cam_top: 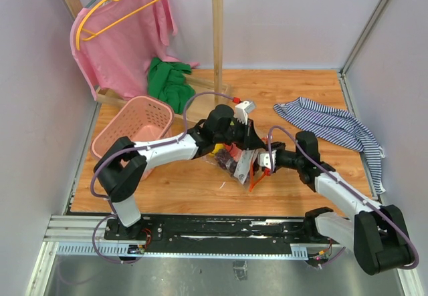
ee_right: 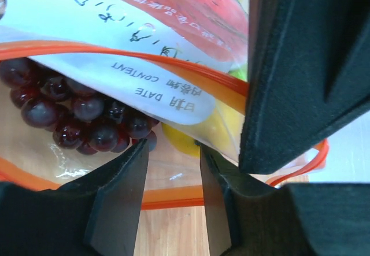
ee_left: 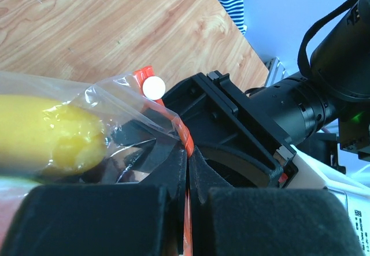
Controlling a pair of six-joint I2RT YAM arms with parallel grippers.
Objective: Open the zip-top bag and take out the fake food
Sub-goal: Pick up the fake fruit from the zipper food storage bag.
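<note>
The zip-top bag (cam_top: 231, 162) lies at mid-table between both arms, its orange zip strip (cam_top: 255, 179) trailing toward the near edge. My left gripper (ee_left: 188, 158) is shut on the bag's orange zip strip (ee_left: 186, 140), beside a small white label (ee_left: 154, 86). A yellow fruit (ee_left: 46, 134) shows inside the bag. My right gripper (ee_right: 173, 158) is open at the bag's gaping mouth. Dark purple grapes (ee_right: 75, 111), a yellow fruit (ee_right: 193, 137) and a red watermelon slice (ee_right: 196, 13) lie inside. The left gripper's finger (ee_right: 306, 65) holds the upper lip.
A pink basket (cam_top: 134, 125) stands at the left. A striped cloth (cam_top: 331, 125) lies at the right. A green cloth (cam_top: 170, 82) and a pink garment (cam_top: 124, 29) on a wooden rack (cam_top: 217, 35) are at the back.
</note>
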